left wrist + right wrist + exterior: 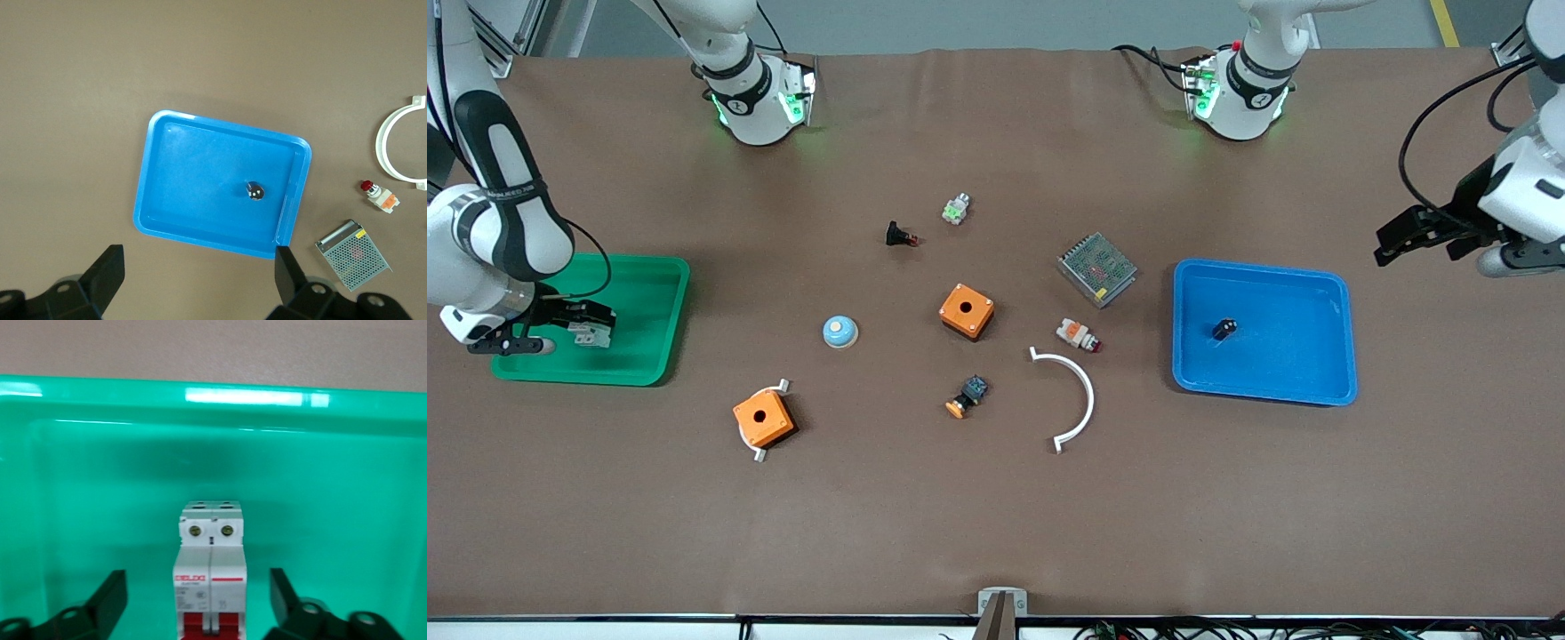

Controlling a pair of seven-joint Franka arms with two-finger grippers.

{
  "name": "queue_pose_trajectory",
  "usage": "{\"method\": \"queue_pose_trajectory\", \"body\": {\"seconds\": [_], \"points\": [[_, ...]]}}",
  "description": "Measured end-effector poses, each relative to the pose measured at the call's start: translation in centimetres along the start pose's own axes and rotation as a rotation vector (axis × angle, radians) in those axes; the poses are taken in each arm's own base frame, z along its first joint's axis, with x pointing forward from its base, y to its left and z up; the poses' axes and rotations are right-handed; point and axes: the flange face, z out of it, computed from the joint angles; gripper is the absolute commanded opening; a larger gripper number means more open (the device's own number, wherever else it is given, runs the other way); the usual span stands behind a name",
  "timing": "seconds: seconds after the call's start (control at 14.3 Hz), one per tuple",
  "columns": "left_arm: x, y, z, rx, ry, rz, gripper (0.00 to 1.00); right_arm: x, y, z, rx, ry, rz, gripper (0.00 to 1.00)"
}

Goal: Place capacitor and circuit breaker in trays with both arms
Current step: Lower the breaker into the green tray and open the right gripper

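Observation:
The circuit breaker (pixel 585 337), a white-grey block with red toggles, lies in the green tray (pixel 654 329) at the right arm's end of the table. My right gripper (pixel 596 322) is low in that tray, open, with its fingers either side of the breaker (pixel 210 580) and a gap on each side. The capacitor (pixel 1224 328), a tiny black cylinder, lies in the blue tray (pixel 1316 391); it also shows in the left wrist view (pixel 255 191). My left gripper (pixel 1392 242) is open and empty, up in the air beside the blue tray (pixel 200 230).
Between the trays lie two orange boxes (pixel 967 310) (pixel 764 418), a blue-white dome (pixel 840 332), a mesh power supply (pixel 1097 268), a white-orange part with a red tip (pixel 1078 335), a white curved bracket (pixel 1080 391), a black switch with an orange cap (pixel 967 396) and a black push-button (pixel 898 235).

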Motion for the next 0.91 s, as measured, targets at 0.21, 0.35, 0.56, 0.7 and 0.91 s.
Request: {"method": "queue_pose_trajectory", "body": {"seconds": [0.21,0.35,0.56,0.7,0.91], "points": [[0.2,0.0,-1.4,-0.002,0.019,-0.001,1.00,2.3,-1.7,-3.5,0.006,-0.018,0.001,1.00],[0.3,0.0,-2.3,-0.004,0.037,-0.001,1.00,3.7,-3.7,-6.2,0.004,-0.025,0.004,1.00],[0.6,0.0,-3.0,-0.006,0.050,0.000,1.00,5.2,-7.3,-10.5,0.005,-0.050,0.023,1.00],[1.0,0.1,-2.8,-0.007,0.048,0.001,1.00,5.9,-9.9,-13.6,0.002,-0.060,0.035,1.00],[2.5,0.3,-2.3,-0.012,0.047,0.004,1.00,6.8,-14.4,-17.9,-0.010,-0.063,0.060,1.00]]}}
